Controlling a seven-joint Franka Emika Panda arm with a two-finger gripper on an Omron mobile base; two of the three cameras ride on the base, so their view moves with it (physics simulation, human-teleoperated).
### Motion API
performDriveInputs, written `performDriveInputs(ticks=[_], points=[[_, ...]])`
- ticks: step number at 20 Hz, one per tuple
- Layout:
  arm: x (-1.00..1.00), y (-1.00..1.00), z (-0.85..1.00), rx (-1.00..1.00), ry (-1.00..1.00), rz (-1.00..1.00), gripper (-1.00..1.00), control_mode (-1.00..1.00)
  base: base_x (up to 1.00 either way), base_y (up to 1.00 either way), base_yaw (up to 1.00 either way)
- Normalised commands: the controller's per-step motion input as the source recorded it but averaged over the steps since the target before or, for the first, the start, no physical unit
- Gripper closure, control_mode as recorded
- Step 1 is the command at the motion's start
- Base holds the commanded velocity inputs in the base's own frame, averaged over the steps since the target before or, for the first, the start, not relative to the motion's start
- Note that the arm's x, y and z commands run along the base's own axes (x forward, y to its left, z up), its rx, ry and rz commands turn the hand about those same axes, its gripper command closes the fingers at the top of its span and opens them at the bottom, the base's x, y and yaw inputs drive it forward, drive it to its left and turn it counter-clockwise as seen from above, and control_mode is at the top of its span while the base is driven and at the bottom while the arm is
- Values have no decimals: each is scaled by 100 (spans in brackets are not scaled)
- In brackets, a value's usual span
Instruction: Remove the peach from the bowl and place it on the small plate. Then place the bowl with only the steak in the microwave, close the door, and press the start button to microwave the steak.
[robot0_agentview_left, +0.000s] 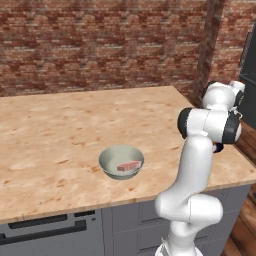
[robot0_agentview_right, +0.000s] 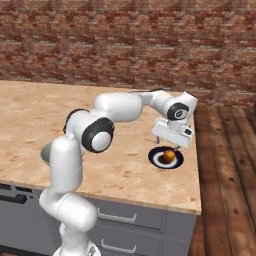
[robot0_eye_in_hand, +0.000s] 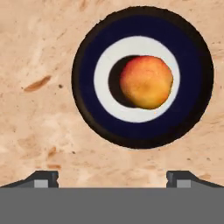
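With the round orange-yellow peach (robot0_eye_in_hand: 146, 82) resting on the small dark-blue plate with a white ring (robot0_eye_in_hand: 87, 87) near the wooden worktop's (robot0_agentview_right: 125, 175) right edge, the released end effector (robot0_agentview_right: 167, 142), jaws wide and empty, should rise straight before heading to the pale grey bowl (robot0_agentview_left: 121, 161) holding the pink steak slab (robot0_agentview_left: 128, 165) near the front edge.

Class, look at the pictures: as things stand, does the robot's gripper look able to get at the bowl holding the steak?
Probably yes. The bowl sits alone on open counter with the steak inside and nothing over its rim. The gripper hangs open and empty above the peach on the small plate, so the arm must swing back across.
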Motion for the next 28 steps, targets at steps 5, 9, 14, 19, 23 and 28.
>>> performDriveInputs(ticks=[5,9,14,19,23,28], points=[[-70,63,36,0,-2,0,-100,-100,0,0,0],[-48,98,9,0,0,0,-100,-100,0,0,0],[-38,100,6,0,0,8,-100,-100,0,0,0],[-11,98,8,0,0,3,-100,-100,0,0,0],[0,76,17,1,1,8,-100,-100,0,0,0],[0,77,-2,0,0,10,-100,-100,0,0,0]])
